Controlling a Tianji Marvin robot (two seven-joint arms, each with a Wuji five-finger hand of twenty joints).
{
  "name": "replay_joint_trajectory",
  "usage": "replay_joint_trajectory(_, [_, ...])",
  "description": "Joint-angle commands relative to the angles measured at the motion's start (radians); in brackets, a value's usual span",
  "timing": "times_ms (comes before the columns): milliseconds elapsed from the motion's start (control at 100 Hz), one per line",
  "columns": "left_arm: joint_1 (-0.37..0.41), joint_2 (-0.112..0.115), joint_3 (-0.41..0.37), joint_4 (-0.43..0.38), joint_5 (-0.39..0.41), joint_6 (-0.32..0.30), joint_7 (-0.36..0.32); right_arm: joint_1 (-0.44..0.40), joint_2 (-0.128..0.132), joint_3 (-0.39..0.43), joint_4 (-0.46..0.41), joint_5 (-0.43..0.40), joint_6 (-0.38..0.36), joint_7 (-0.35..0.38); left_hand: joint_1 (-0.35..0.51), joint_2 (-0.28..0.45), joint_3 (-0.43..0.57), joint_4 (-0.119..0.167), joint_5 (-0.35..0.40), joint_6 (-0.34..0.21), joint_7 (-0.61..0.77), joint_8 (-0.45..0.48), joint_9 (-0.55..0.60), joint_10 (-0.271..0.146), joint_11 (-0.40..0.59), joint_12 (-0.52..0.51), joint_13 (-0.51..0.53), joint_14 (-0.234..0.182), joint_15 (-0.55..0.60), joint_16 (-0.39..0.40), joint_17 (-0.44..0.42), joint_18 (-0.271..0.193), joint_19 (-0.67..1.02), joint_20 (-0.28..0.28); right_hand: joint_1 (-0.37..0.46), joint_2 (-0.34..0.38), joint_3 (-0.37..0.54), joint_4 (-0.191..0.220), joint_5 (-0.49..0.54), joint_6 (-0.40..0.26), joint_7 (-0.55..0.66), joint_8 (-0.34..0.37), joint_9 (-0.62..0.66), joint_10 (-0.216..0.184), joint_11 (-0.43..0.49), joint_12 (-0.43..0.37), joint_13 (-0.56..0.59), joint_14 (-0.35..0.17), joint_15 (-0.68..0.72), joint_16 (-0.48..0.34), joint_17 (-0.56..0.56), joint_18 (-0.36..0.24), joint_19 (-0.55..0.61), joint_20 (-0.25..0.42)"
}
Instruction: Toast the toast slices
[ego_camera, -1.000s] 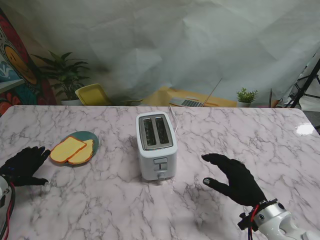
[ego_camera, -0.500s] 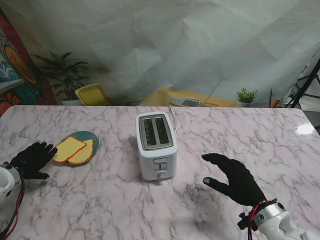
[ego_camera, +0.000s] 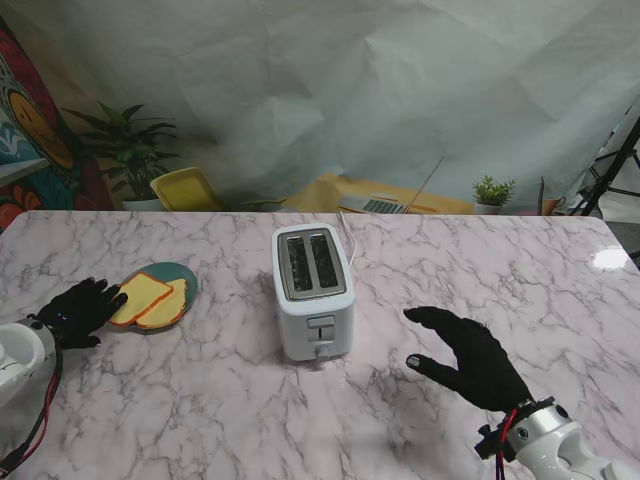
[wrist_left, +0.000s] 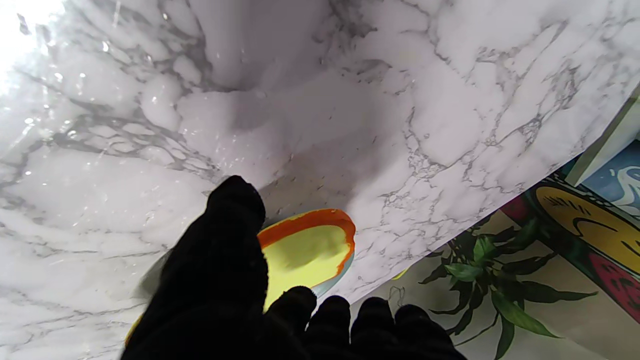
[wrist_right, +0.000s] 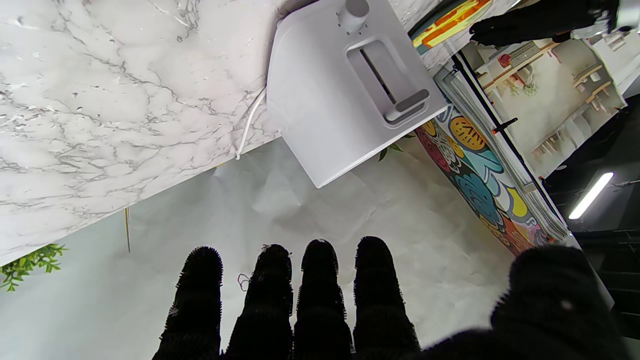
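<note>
One toaster (ego_camera: 313, 291), white, two empty slots on top, upright on the marble surface (ego_camera: 200, 400), just left of and slightly farther than the right hand (ego_camera: 463, 357). Two toast slices (ego_camera: 150, 297), overlapped on one teal plate (ego_camera: 186, 275), just right of the left hand (ego_camera: 78, 311). Left hand fingers (ego_camera: 105, 296) loosely spread, at the edge of the nearer slice; contact impossible to tell, nothing gripped. Right hand hovering over the surface, fingers apart, holding nothing. One lever (wrist_right: 406, 105) on the toaster's front, facing the near side of the table.
</note>
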Motion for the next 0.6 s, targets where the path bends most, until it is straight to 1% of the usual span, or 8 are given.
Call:
replay_joint_trajectory(0, [-0.012, 0.006, 0.004, 0.009, 0.01, -0.004, -0.015, -0.003, -0.001, -0.002, 0.003, 0.002, 0.003, -0.001, 0.054, -0.039, 0.038, 0.023, -0.037, 0.01, 0.005, 0.01, -0.036, -0.001, -0.013, -0.006, -0.03, 0.028, -0.013, 0.001, -0.004, -0.029, -0.02, 0.009, 0.026, 0.052, -0.034, 0.021, 0.016, -0.004, 0.014, -0.014, 0.014, -0.016, -0.001, 0.002, 0.007, -0.03, -0.003, -0.024, -0.01, -0.001, 0.005, -0.008])
replay_joint_trajectory(130, [-0.031, 0.011, 0.02, 0.032, 0.021, -0.005, -0.012, -0.003, -0.001, -0.002, 0.004, 0.006, 0.001, -0.003, 0.064, -0.046, 0.053, 0.022, -0.037, 0.016, 0.005, 0.016, -0.037, 0.006, -0.013, -0.007, -0.029, 0.045, -0.004, 0.01, -0.006, -0.004, -0.018, 0.011, 0.03, 0.053, -0.038, 0.021, 0.019, -0.006, 0.016, -0.014, 0.018, -0.015, 0.0, 0.002, 0.009, -0.03, -0.002, -0.023, -0.009, -0.001, 0.005, -0.008])
replay_joint_trajectory(270, [-0.054, 0.016, 0.044, 0.065, 0.021, -0.002, -0.013, -0.001, -0.001, -0.004, 0.006, 0.009, 0.002, -0.003, 0.057, -0.048, 0.056, 0.021, -0.037, 0.018, 0.004, 0.018, -0.037, 0.007, -0.014, -0.008, -0.03, 0.043, -0.004, 0.016, -0.007, -0.004, -0.018, 0.013, 0.032, 0.056, -0.043, 0.022, 0.022, -0.008, 0.018, -0.014, 0.021, -0.015, 0.0, 0.002, 0.011, -0.029, -0.002, -0.023, -0.008, 0.0, 0.006, -0.007])
replay_joint_trajectory(410, [-0.094, 0.024, 0.092, 0.126, 0.017, 0.015, 0.014, 0.003, 0.0, -0.006, 0.008, 0.009, 0.006, 0.001, 0.019, -0.039, 0.039, 0.019, -0.036, 0.017, 0.005, 0.022, -0.036, 0.008, -0.012, -0.009, -0.027, 0.04, -0.002, 0.023, -0.004, -0.006, -0.015, 0.017, 0.035, 0.057, -0.048, 0.022, 0.023, -0.011, 0.02, -0.014, 0.021, -0.017, 0.0, 0.003, 0.011, -0.031, -0.002, -0.023, -0.008, -0.001, 0.005, -0.007])
replay_joint_trajectory(450, [-0.101, 0.025, 0.1, 0.135, 0.014, 0.014, 0.016, 0.004, 0.0, -0.007, 0.009, 0.009, 0.007, 0.002, 0.022, -0.037, 0.033, 0.021, -0.036, 0.012, 0.009, 0.038, -0.034, 0.004, -0.009, 0.002, -0.025, 0.036, 0.002, 0.049, -0.005, -0.009, -0.004, 0.042, 0.037, 0.058, -0.049, 0.023, 0.024, -0.013, 0.02, -0.014, 0.022, -0.018, 0.0, 0.003, 0.012, -0.031, -0.002, -0.023, -0.008, -0.001, 0.006, -0.007])
replay_joint_trajectory(500, [-0.108, 0.028, 0.11, 0.146, 0.013, 0.011, 0.023, 0.006, 0.0, -0.008, 0.01, 0.01, 0.008, 0.004, 0.033, -0.038, 0.034, 0.021, -0.037, 0.001, 0.016, 0.071, -0.03, -0.008, 0.002, 0.038, -0.022, 0.028, 0.015, 0.09, -0.006, -0.013, 0.02, 0.092, 0.037, 0.059, -0.051, 0.023, 0.024, -0.014, 0.021, -0.014, 0.023, -0.02, 0.0, 0.003, 0.012, -0.031, -0.002, -0.023, -0.008, -0.001, 0.006, -0.007])
replay_joint_trajectory(520, [-0.112, 0.029, 0.115, 0.152, 0.013, 0.01, 0.029, 0.007, 0.0, -0.009, 0.01, 0.01, 0.009, 0.005, 0.037, -0.042, 0.04, 0.02, -0.038, -0.004, 0.019, 0.098, -0.027, -0.013, 0.006, 0.066, -0.02, 0.025, 0.027, 0.115, -0.009, -0.014, 0.048, 0.129, 0.037, 0.059, -0.052, 0.023, 0.024, -0.015, 0.021, -0.014, 0.023, -0.019, 0.0, 0.003, 0.011, -0.031, -0.002, -0.023, -0.008, -0.001, 0.006, -0.007])
replay_joint_trajectory(590, [-0.122, 0.032, 0.129, 0.166, 0.014, 0.009, 0.045, 0.009, 0.001, -0.01, 0.011, 0.012, 0.011, 0.008, 0.053, -0.043, 0.056, 0.018, -0.039, -0.015, 0.024, 0.15, -0.02, -0.022, 0.013, 0.117, -0.008, 0.024, 0.056, 0.15, -0.007, -0.008, 0.118, 0.189, 0.039, 0.06, -0.055, 0.023, 0.025, -0.019, 0.023, -0.014, 0.022, -0.019, 0.0, 0.003, 0.012, -0.031, -0.002, -0.023, -0.008, 0.0, 0.006, -0.007])
